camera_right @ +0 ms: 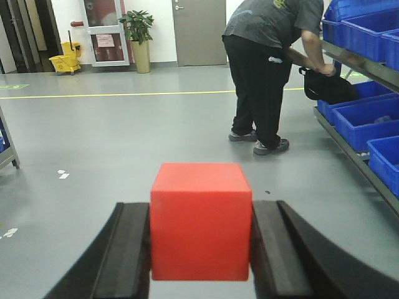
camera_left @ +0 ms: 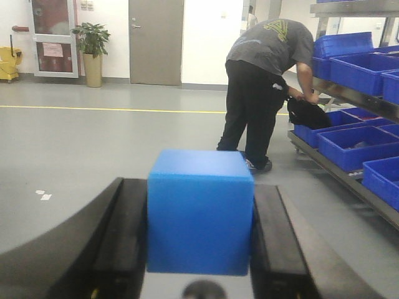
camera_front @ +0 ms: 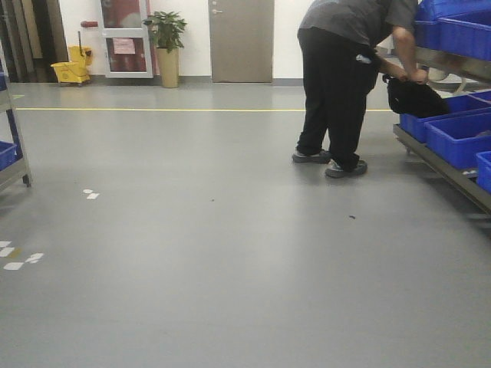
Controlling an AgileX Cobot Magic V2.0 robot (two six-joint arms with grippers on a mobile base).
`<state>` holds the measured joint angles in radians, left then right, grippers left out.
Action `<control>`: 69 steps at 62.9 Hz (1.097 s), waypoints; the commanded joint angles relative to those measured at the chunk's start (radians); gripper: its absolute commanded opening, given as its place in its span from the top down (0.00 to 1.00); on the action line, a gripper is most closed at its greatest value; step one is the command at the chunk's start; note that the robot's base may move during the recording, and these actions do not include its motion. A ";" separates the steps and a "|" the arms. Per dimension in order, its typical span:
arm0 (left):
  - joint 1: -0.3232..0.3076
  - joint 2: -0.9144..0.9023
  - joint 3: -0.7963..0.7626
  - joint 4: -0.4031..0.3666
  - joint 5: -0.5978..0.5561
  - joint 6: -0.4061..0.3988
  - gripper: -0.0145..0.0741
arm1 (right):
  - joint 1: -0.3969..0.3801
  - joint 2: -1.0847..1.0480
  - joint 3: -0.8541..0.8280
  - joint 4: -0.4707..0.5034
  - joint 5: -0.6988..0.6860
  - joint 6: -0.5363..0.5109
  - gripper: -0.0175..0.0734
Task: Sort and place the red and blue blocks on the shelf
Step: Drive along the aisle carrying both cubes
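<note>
Jaws: left jaws grip the blue block (camera_left: 199, 212), right jaws grip the red block (camera_right: 201, 221) | shelf (camera_right: 356, 161) lies ahead-right | we judge our right arm nearer

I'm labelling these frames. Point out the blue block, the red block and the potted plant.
blue block (camera_left: 199, 215), left wrist view, centre of front face.
red block (camera_right: 201, 230), right wrist view, centre of front face.
potted plant (camera_front: 166, 31), front view, its leaves.
</note>
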<state>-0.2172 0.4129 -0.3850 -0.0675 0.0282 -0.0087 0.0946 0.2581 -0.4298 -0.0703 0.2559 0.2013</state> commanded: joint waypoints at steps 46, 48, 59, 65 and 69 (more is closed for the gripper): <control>-0.001 0.005 -0.030 -0.010 -0.096 -0.001 0.47 | -0.007 0.009 -0.027 -0.016 -0.091 -0.009 0.40; -0.001 0.005 -0.030 -0.010 -0.096 -0.001 0.47 | -0.007 0.009 -0.027 -0.016 -0.091 -0.009 0.40; -0.001 0.005 -0.030 -0.010 -0.096 -0.001 0.47 | -0.007 0.009 -0.027 -0.016 -0.091 -0.009 0.40; -0.001 0.005 -0.030 -0.010 -0.096 -0.001 0.47 | -0.007 0.009 -0.027 -0.016 -0.091 -0.009 0.40; -0.001 0.005 -0.030 -0.010 -0.096 -0.001 0.47 | -0.007 0.009 -0.027 -0.016 -0.091 -0.009 0.40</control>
<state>-0.2172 0.4129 -0.3833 -0.0691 0.0282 -0.0087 0.0946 0.2581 -0.4298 -0.0719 0.2559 0.2013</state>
